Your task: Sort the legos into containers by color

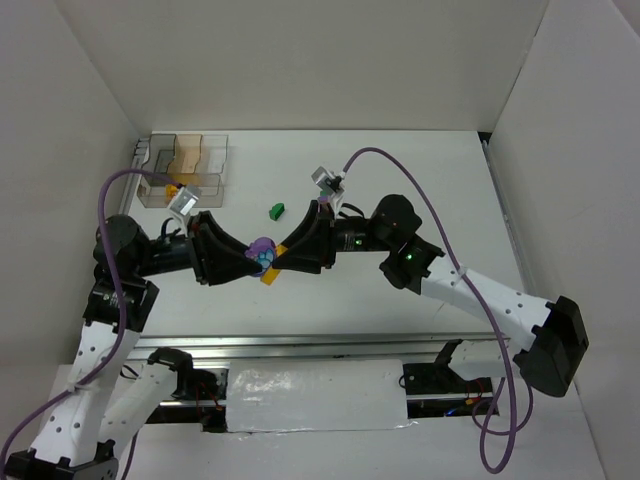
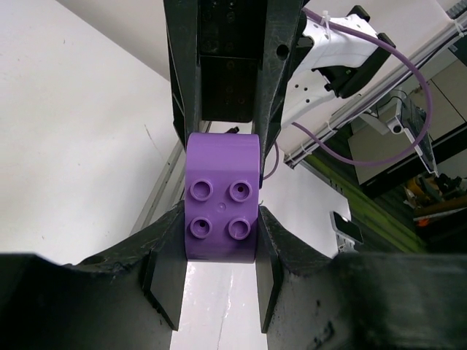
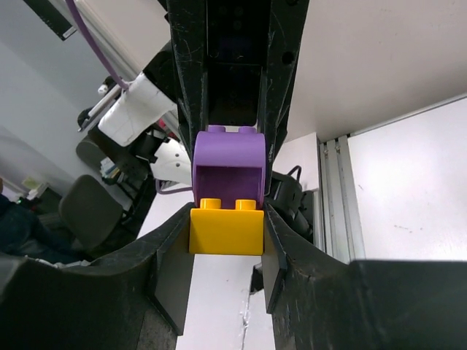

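Note:
My two grippers meet nose to nose above the table's middle. A purple brick (image 2: 221,208) with four studs sits between my left gripper's (image 2: 221,227) pads, which are shut on its sides. A yellow brick (image 3: 226,232) is pinched in my right gripper (image 3: 226,235), its studs at the hollow underside of the purple brick (image 3: 228,168). From above, the purple brick (image 1: 262,245) and yellow brick (image 1: 270,275) show where the left gripper (image 1: 250,262) and right gripper (image 1: 283,257) touch. A green brick (image 1: 277,211) lies loose on the table. The clear tray of containers (image 1: 205,150) stands at the back left.
A small yellow-orange brick (image 1: 173,189) sits by the tray's front edge, close to the left arm's wrist. White walls close in the table on the left, back and right. A purple cable (image 1: 420,200) arcs over the right arm.

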You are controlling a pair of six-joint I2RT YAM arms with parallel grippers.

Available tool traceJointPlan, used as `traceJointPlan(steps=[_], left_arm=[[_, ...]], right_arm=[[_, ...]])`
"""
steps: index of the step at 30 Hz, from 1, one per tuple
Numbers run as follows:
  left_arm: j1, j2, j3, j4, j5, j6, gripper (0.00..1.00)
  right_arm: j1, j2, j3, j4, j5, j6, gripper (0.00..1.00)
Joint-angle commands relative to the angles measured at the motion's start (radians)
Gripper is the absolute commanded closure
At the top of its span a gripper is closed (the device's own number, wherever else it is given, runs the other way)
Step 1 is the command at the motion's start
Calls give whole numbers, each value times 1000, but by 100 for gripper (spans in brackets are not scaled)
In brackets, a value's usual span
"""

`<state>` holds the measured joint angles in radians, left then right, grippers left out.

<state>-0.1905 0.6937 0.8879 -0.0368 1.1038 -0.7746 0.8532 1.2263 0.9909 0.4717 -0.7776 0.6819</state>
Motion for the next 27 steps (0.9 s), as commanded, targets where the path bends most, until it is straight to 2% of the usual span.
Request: traceJointPlan(steps=[1,5,9,13,14,15,17,18,20,22,26,27], left_arm=[[0,39,52,-20,-58,25,100],[0,64,52,90,-41,-34,100],[0,84,111,49,-55,0,100],[0,101,123,84,-50,-26,100],[0,104,161,46,-74,48,100],[3,121,187,-89,-163,88,100],[5,154,285,-214,-286,190,100],[6,179,322,-338,-438,214,100],[22,266,431,-435,-604,254,100],[66,363,503,-500,-793,273,100],[155,551,632,-508,-1059,308,100],[184,638,657,-508,-1099,310,100]], right_arm=[[-34,-27,-34,54,-74,-48,100],[-92,-27,-69,79,-141,-41,100],[-135,-30,-89,67,-190,-62,100],[-177,-43,-135,107,-230,-38,100],[-186,-65,-141,90,-206,-50,100],[-192,-77,-147,59,-172,-88,100],[-198,-125,-152,-40,-80,-126,100],[-204,-142,-158,-69,-48,-152,100],[-207,-210,-173,-165,56,-185,100],[-207,-260,-211,-200,106,-193,100],[-209,-396,-259,-245,152,-205,100],[-204,-415,-268,-258,170,-211,100]])
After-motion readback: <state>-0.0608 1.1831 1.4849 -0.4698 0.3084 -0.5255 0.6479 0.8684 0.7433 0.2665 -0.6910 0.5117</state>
